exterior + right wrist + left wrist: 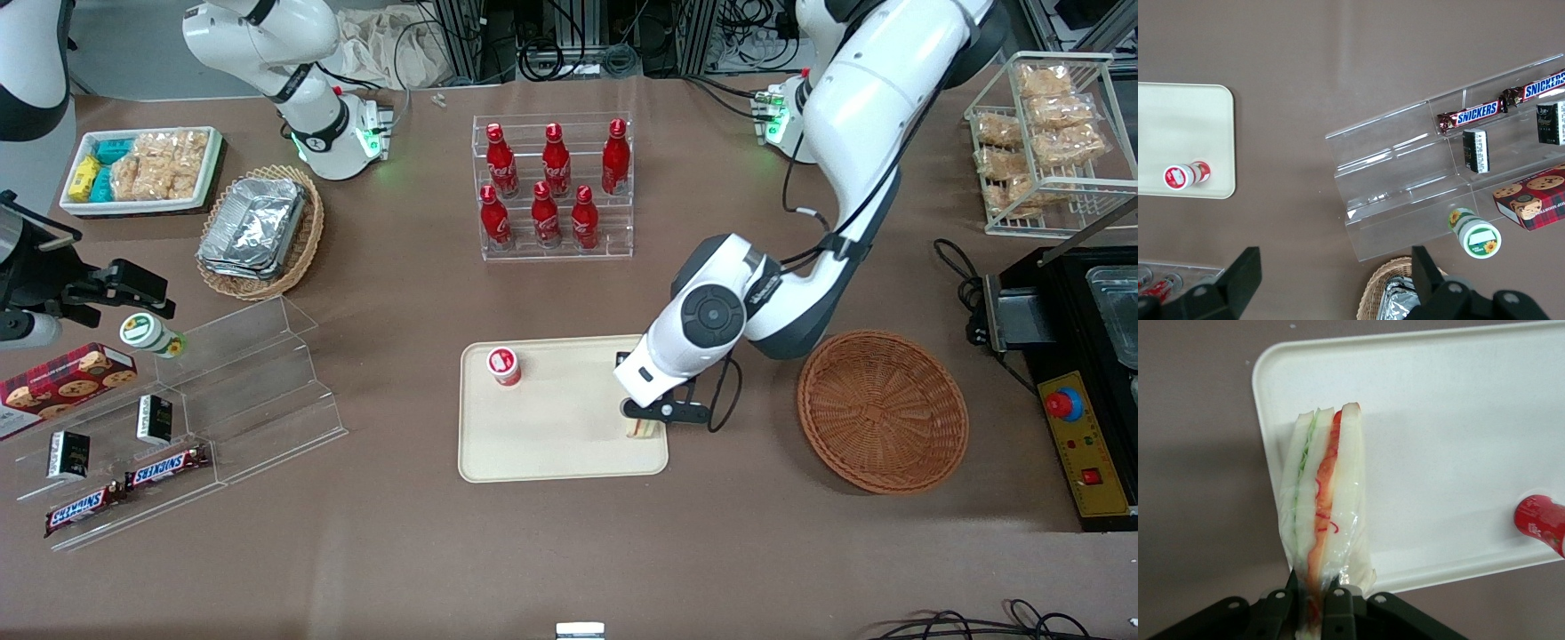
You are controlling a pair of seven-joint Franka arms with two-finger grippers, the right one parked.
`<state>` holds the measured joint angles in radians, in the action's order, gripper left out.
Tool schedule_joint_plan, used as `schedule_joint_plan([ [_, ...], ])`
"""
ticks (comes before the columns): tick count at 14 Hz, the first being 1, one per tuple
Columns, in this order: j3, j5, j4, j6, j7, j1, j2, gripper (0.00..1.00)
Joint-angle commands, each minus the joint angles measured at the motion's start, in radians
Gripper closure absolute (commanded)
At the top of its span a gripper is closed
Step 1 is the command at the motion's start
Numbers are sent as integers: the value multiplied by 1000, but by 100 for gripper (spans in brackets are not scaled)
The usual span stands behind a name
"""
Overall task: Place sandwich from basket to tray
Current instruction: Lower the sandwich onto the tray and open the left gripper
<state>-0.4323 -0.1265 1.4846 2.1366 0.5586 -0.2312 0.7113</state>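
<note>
The claw point(1313, 608) is squeezed tight on the white-bread wedge sandwich point(1325, 503), just above the flat cream tray point(1458, 420). The round brown wicker basket point(882, 411) sits nearby.

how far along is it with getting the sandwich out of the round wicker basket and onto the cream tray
Done: the round reddish-brown wicker basket shows no sandwich in it. In hand: the left gripper is shut on the wrapped triangular white-bread sandwich, holding it on edge over the flat cream tray, at the tray's end nearest the basket. Left: set it down flat and let go. A small red-capped cup also sits on the tray, apart from the sandwich.
</note>
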Motion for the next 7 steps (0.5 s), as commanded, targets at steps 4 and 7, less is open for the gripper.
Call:
schedule_joint_plan([
  [4, 12, -16, -36, 14, 4, -13, 51, 89],
  [7, 14, -15, -36, 14, 7, -11, 48, 2],
])
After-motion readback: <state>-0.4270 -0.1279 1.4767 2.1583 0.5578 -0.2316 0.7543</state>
